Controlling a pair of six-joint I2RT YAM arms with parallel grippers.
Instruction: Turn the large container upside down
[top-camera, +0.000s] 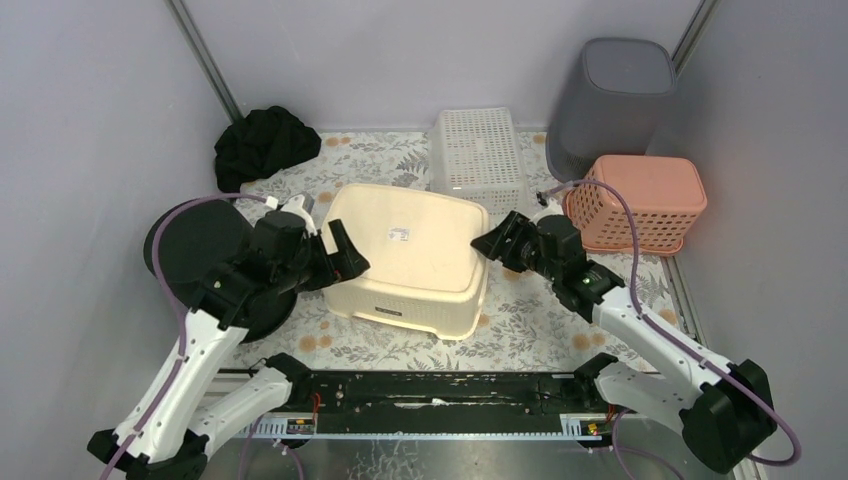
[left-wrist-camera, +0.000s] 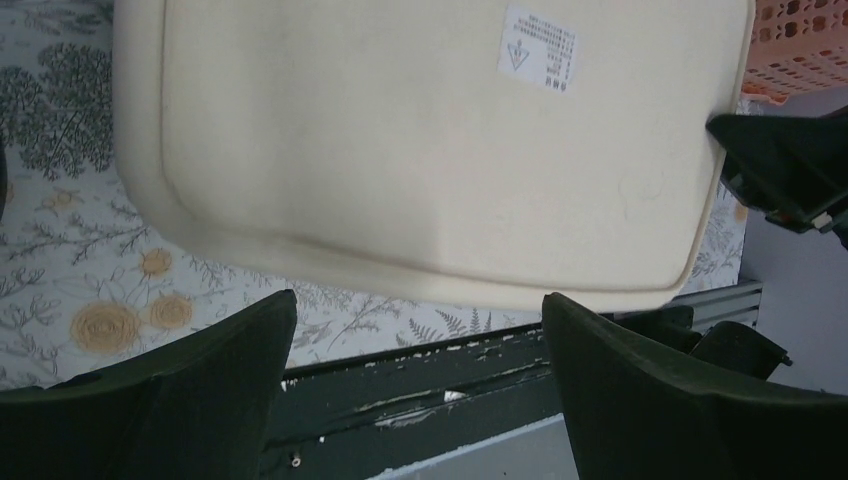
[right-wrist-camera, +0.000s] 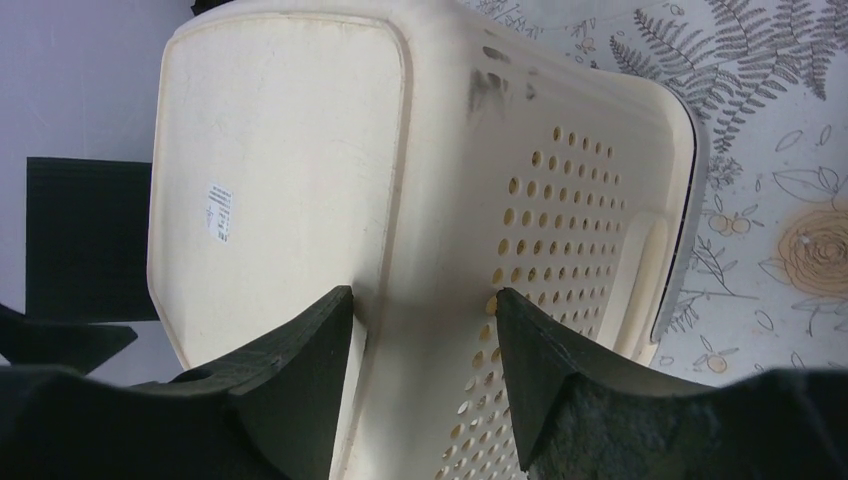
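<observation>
Cream plastic container (top-camera: 410, 255): sits mid-table on the floral cloth (top-camera: 520, 330), base and sticker (top-camera: 400, 234) facing up and mouth down. By my reading the flip is already done.
Left gripper (left-wrist-camera: 415, 318): jaws spread wide beside the container's left end, holding nothing and apparently clear of it.
Right gripper (right-wrist-camera: 425, 310): fingers straddle the edge where the base meets the perforated wall, probably to steady it. Whether they pinch or merely stand close, I cannot tell.
Hidden: the interior and the rim underneath. Part of the container runs off the left wrist view.

Walls (top-camera: 420, 50): plain pale lilac panels, three sides. Corner posts (top-camera: 203, 55): grey metal. Table (top-camera: 530, 335): floral-print covering, evenly lit.
</observation>
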